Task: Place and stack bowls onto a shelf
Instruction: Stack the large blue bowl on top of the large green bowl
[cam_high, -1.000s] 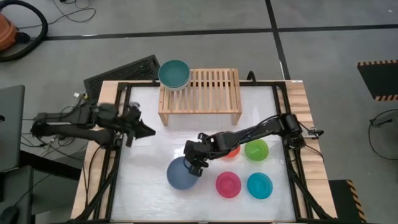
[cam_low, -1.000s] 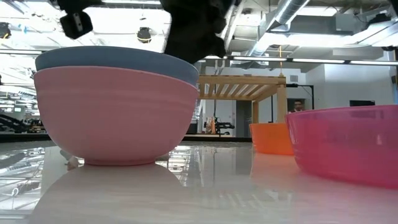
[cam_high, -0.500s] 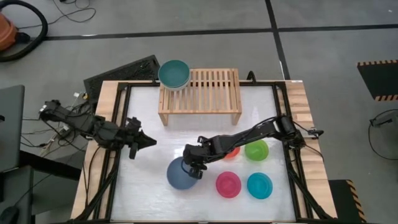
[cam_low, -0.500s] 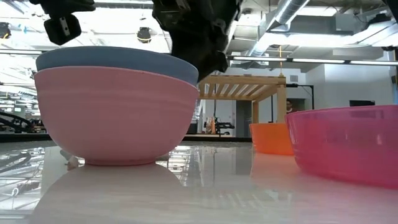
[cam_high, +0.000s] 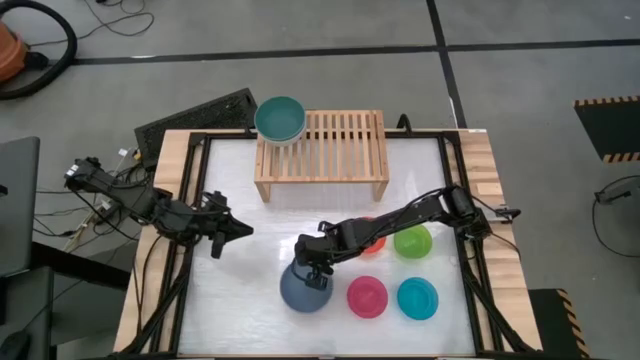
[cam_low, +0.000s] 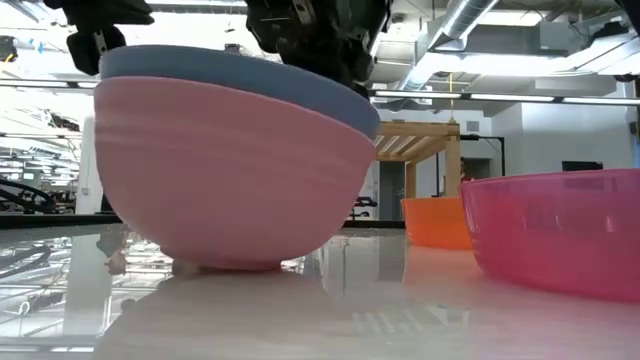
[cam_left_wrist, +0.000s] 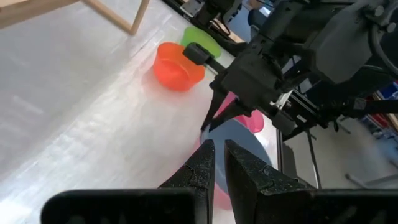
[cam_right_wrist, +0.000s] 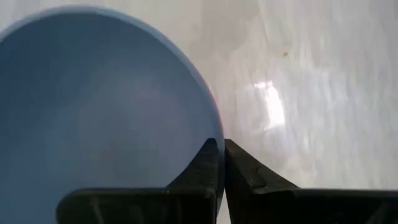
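Two nested bowls, slate-blue bowl (cam_high: 303, 290) in pink bowl (cam_low: 230, 180), seemingly tilted, rim pinched by right gripper (cam_high: 318, 274) away from the shelf (cam_high: 322, 150); left gripper (cam_high: 240, 230) clenched, holding nothing.

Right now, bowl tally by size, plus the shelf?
Large bowls: 3 – teal bowl, slate-blue bowl, pink bowl nested under it
Small bowls: 4 – orange bowl, green bowl, magenta bowl, cyan bowl
Shelf: 1
Total: 8

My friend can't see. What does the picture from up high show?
The right end effector pinches the rim of a slate-blue bowl on a white table. Nearby sit orange, green, magenta and cyan bowls.
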